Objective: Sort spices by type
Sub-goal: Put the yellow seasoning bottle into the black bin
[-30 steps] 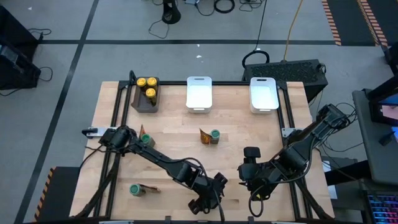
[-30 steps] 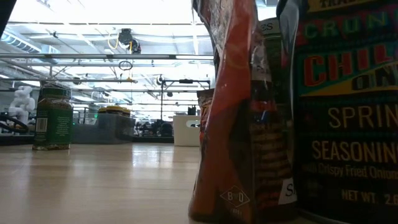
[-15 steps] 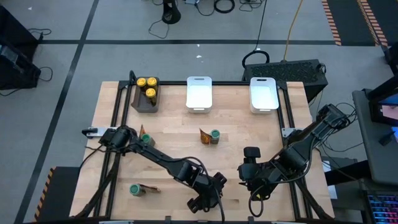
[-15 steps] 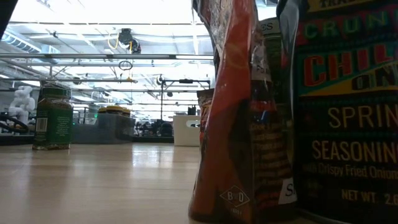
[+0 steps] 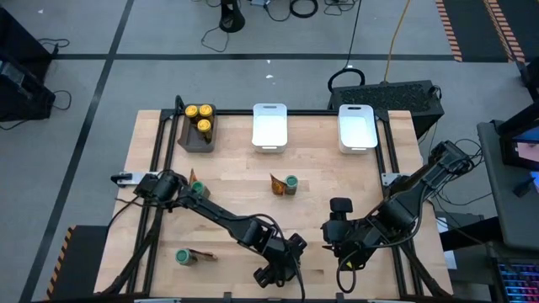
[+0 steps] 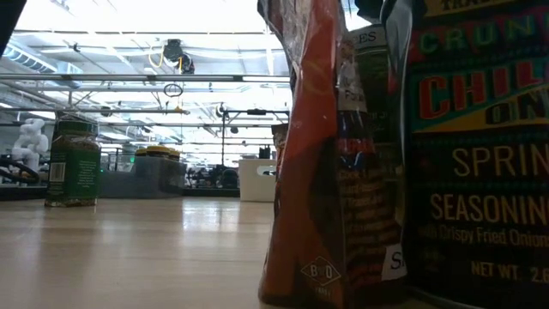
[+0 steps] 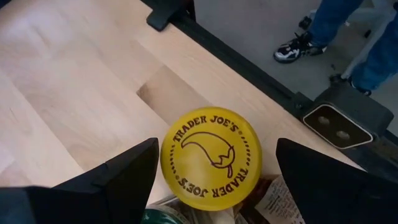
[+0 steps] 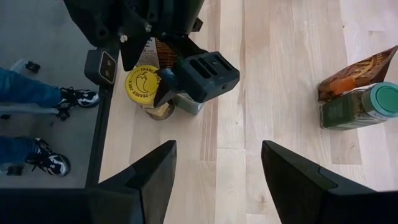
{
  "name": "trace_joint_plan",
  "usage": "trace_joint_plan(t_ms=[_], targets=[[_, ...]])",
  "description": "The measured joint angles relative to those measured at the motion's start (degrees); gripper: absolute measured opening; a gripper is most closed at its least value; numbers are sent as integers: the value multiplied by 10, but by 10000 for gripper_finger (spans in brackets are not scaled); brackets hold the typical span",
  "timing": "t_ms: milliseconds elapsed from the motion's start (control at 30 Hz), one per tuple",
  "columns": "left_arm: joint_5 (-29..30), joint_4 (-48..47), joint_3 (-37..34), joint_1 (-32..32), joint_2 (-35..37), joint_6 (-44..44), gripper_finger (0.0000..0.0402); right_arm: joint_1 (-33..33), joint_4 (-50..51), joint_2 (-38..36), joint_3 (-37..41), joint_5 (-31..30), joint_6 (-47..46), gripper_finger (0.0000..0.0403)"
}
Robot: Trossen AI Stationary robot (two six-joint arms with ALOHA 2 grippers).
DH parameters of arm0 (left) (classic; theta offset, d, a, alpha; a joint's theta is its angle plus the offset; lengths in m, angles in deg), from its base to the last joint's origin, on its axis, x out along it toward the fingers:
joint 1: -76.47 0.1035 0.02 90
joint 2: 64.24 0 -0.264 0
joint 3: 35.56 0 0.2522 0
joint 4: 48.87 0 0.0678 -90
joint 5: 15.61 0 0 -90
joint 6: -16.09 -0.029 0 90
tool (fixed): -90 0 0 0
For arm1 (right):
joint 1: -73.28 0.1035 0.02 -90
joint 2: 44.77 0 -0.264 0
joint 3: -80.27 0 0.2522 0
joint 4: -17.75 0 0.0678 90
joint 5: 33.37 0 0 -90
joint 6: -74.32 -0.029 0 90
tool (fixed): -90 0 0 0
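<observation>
On the wooden tabletop (image 5: 253,172), the left pincer (image 7: 214,171) hangs near the front edge with its fingers spread wide either side of a yellow-lidded Trader Joe's jar (image 7: 210,157), not gripping it, while the right pincer (image 8: 214,162) waits nearby, fingers apart.

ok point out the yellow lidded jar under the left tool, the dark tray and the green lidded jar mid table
yellow lidded jar (image 7: 210,157), left wrist view, centre of its lid
dark tray (image 5: 191,136), high view, its bare floor
green lidded jar (image 5: 291,181), high view, its lid
</observation>
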Motion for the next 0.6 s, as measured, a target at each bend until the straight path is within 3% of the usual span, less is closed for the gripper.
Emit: trace_joint_plan(t_ms=[600], targets=[[7,1,0,0,0,5,328,0,-2,0,0,2,-13,219]])
